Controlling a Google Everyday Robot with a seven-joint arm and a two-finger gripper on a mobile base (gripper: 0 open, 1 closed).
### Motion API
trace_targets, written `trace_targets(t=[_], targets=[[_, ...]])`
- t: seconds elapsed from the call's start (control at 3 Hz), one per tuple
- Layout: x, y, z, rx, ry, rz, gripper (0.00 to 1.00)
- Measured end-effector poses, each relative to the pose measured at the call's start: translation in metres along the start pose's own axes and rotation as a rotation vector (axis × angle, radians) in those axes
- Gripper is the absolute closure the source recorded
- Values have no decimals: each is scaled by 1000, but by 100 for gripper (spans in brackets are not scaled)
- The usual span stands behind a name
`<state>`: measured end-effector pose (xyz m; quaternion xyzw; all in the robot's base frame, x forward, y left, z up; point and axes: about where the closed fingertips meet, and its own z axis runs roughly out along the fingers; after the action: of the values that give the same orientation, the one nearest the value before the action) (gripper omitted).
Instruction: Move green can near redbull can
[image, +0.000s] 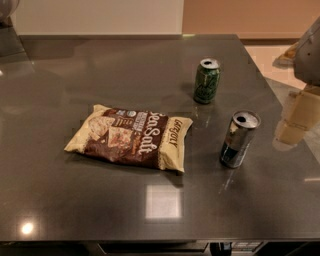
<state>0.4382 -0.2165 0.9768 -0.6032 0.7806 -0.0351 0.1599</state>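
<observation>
The green can (206, 80) stands upright on the dark grey table (100, 75), right of centre toward the back. The redbull can (239, 139), silver with a dark blue lower part, stands upright nearer the front right, about a can's height away from the green can. My gripper (296, 120) shows as pale blocks at the right edge of the view, to the right of the redbull can and off the table's right side, below a grey arm part (310, 50). It holds nothing that I can see.
A brown and cream chip bag (132, 136) lies flat at the table's centre, left of both cans. The table's right edge (277, 105) runs just right of the redbull can. A pale wall and an orange panel lie behind the table.
</observation>
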Motion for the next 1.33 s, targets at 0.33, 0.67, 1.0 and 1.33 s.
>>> trace_targets(t=[0.33,0.67,1.0,1.33], targets=[[-5,-6,-2,5,-12,2,0],[-24,-27,7,-16,-54,30,0],[-52,-55,22,-58,-119,94,0],[-83,-85,45,-78,-165,183,0]])
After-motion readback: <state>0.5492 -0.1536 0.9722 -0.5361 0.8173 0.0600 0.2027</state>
